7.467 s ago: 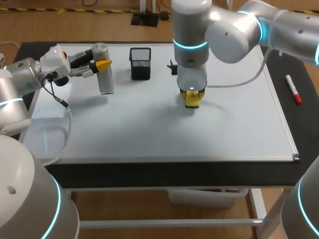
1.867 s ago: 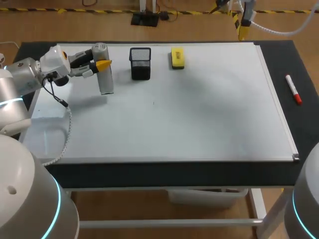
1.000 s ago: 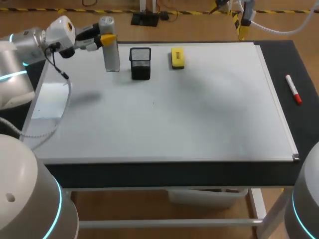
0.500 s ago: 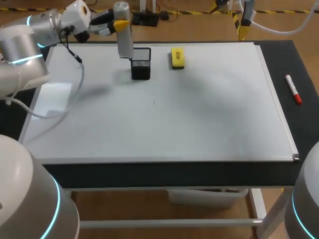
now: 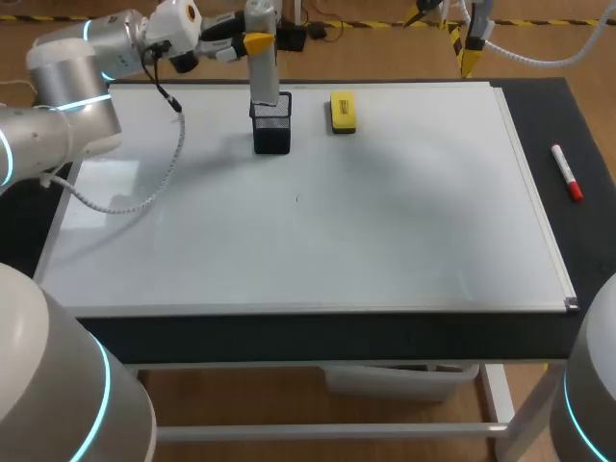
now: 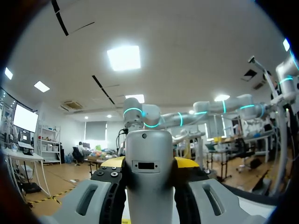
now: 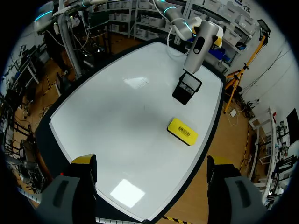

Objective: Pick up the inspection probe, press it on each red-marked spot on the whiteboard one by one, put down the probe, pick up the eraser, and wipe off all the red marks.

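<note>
Inspection probe [image 5: 262, 63]: clamped between fingers of left gripper [image 5: 252, 40], long axis near upright, lower end right over mouth of black mesh holder [image 5: 271, 125], near far edge of whiteboard [image 5: 385, 221]. Probably only straight down from here. Right gripper [image 7: 150, 164]: spread wide, empty, high above.

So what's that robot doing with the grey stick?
The left gripper holds the grey probe, its lower end right at the top of the black mesh cup. The yellow eraser lies on the whiteboard beside the cup. The right gripper hangs open high above the board, empty. No red marks show.
</note>
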### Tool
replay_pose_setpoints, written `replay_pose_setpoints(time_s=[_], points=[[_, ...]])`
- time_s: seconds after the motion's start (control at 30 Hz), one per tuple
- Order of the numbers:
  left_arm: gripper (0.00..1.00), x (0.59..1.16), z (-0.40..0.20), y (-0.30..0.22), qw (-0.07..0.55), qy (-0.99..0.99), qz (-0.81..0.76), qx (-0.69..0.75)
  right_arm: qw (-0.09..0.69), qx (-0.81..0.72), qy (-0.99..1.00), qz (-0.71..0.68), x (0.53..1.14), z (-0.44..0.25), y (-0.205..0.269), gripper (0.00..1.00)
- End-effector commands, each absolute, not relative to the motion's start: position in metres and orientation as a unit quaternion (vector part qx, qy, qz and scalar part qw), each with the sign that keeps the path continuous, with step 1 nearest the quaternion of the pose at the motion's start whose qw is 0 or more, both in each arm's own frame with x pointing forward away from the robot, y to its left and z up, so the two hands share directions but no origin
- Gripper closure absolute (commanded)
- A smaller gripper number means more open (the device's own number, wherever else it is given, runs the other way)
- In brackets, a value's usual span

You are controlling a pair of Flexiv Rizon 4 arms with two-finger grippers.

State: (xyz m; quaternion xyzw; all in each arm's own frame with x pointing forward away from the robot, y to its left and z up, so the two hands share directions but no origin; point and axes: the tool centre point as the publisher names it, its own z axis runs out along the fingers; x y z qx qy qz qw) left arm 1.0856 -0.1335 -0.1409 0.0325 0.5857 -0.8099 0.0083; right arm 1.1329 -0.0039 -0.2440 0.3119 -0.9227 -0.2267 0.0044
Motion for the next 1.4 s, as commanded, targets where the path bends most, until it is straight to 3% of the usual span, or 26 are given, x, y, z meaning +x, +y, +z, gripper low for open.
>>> replay_pose_setpoints(time_s=[0.03, 1.4], points=[[1.0, 1.095, -0.149, -0.138, -0.017, 0.576, -0.815, 0.062, 0.007, 0.313, -0.923, -0.225, 1.135, -0.243, -0.005, 0.0], [1.0, 1.117, -0.192, -0.143, -0.008, 0.569, -0.822, 0.014, 0.007, 0.313, -0.923, -0.225, 1.135, -0.243, -0.005, 0.0]])
